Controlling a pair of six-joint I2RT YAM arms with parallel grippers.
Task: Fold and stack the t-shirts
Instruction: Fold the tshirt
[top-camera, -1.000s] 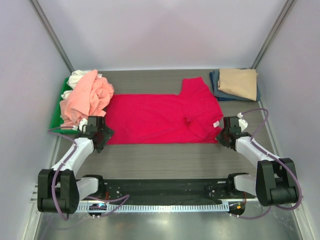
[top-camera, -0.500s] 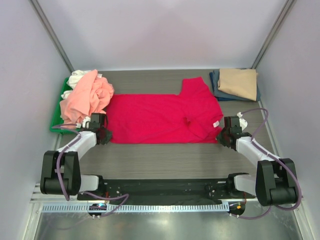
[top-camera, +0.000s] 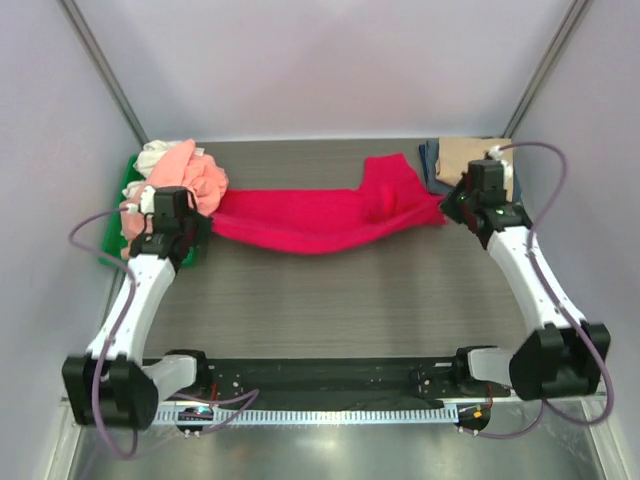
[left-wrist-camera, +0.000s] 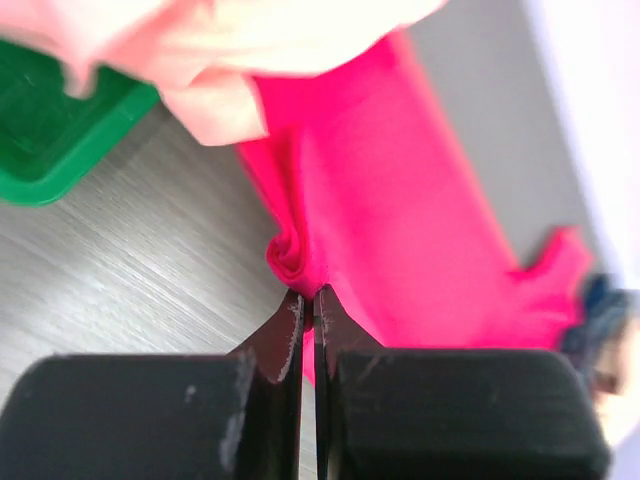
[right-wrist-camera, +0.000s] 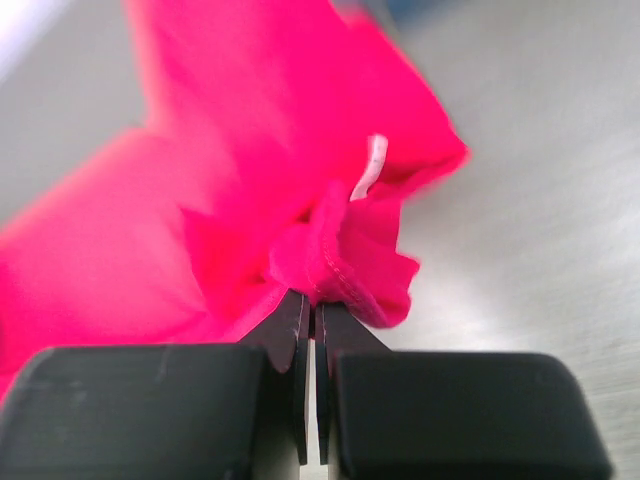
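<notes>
Crimson-red t-shirt (top-camera: 320, 215) is gathered into a narrow, sagging band across the far half of the tabletop (top-camera: 330, 300), strung between both grippers.

Left gripper (left-wrist-camera: 308, 300): jaws pinched tight on a bunched fold at the shirt's left end, near the tabletop's left edge.

Right gripper (right-wrist-camera: 312, 310): jaws clamped on a hemmed bunch at the collar end. White label (right-wrist-camera: 368, 165) shows just above them. One sleeve points toward the far edge.

Salmon-pink t-shirt (top-camera: 185, 180) is heaped with a white t-shirt (top-camera: 152, 155) on the green tray (top-camera: 112, 235) in the far-left corner, just beside the red cloth.

Tan t-shirt (top-camera: 465, 155) lies folded over navy t-shirt (top-camera: 430, 160) in the far-right corner.
</notes>
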